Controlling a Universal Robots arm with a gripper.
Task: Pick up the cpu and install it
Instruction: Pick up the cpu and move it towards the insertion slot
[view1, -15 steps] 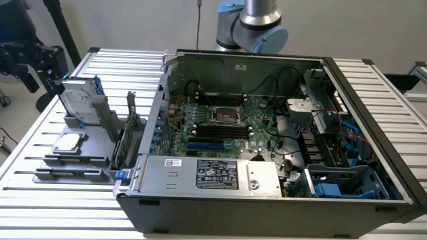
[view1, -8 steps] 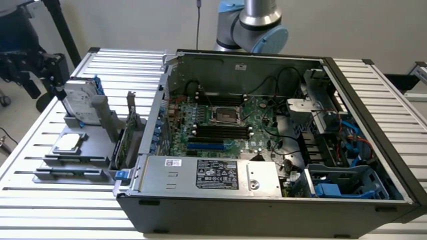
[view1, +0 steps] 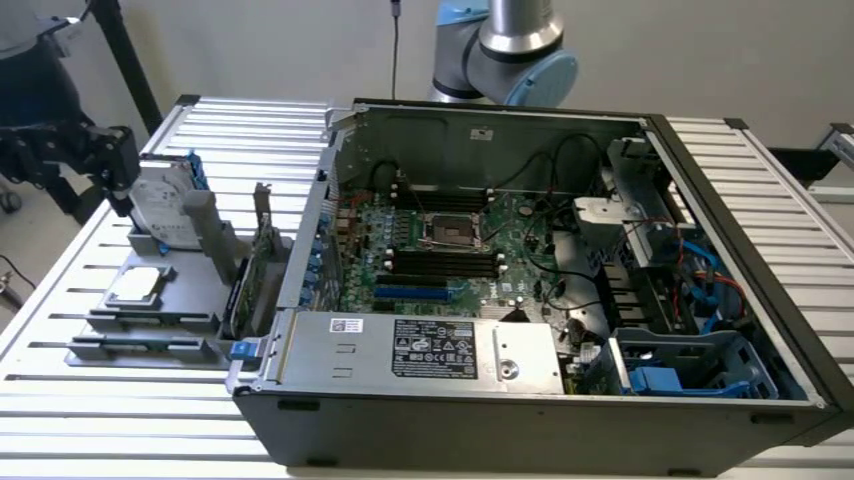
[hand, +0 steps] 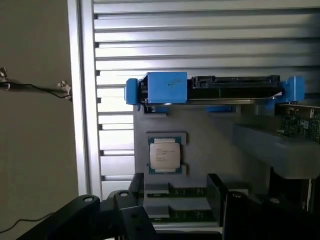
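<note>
The cpu (view1: 138, 285) is a small square chip with a silver top. It lies flat in a recess of the grey holder tray (view1: 187, 300) on the slatted table, to the exterior view's left of the open computer case (view1: 534, 400). In the wrist view the cpu (hand: 165, 155) lies a short way beyond my gripper (hand: 176, 189). The gripper's dark fingers (hand: 137, 186) stand wide apart with nothing held between them. On the green motherboard the empty socket (view1: 447, 232) shows inside the case.
A hard drive in a blue frame (view1: 167, 200) stands upright at the far end of the tray; it is the blue-framed drive (hand: 210, 90) beyond the cpu. Memory sticks (hand: 187, 192) lie in tray slots. An expansion card (view1: 256, 270) stands between tray and case. Another robot arm rises behind the case.
</note>
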